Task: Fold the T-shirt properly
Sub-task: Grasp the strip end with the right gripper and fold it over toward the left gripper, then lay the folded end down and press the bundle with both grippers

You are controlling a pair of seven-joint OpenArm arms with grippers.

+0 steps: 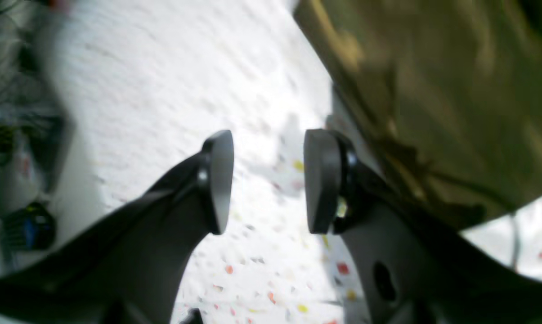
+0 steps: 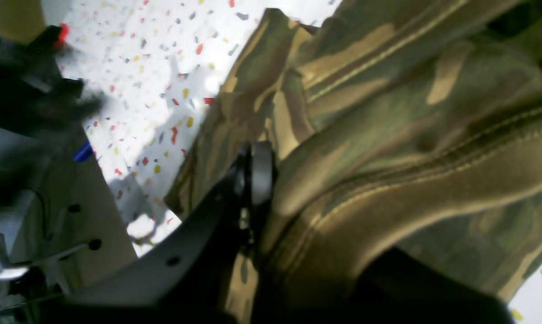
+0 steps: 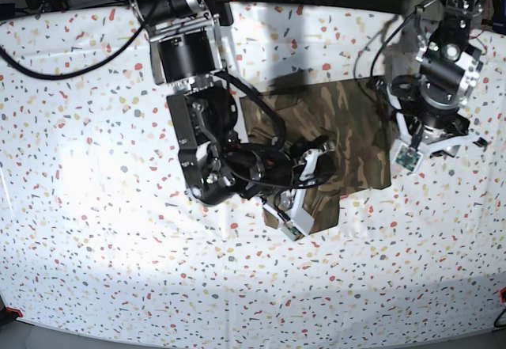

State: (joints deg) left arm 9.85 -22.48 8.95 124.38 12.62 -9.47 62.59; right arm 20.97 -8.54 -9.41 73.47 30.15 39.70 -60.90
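Two arms work over a white speckled surface [image 3: 95, 230] in the base view. The T-shirt [image 3: 348, 127], in brown, tan and olive camouflage, lies partly folded just right of the frame's centre, its lower edge bunched toward the middle.

The right tool [image 3: 304, 187], on the arm at the centre left of the base view, is closed on a fold of the T-shirt; in the right wrist view one grey pad [image 2: 261, 173] presses against the cloth [image 2: 387, 135], which fills most of that frame, and the other pad is hidden behind the fabric.

The left tool [image 3: 431, 139] sits at the upper right of the base view, beside the shirt's right edge. Its two dark pads [image 1: 220, 180] stand apart with only the speckled surface [image 1: 163, 90] between them, holding nothing. The camouflage cloth [image 1: 432, 90] hangs blurred in the upper right of the left wrist view.
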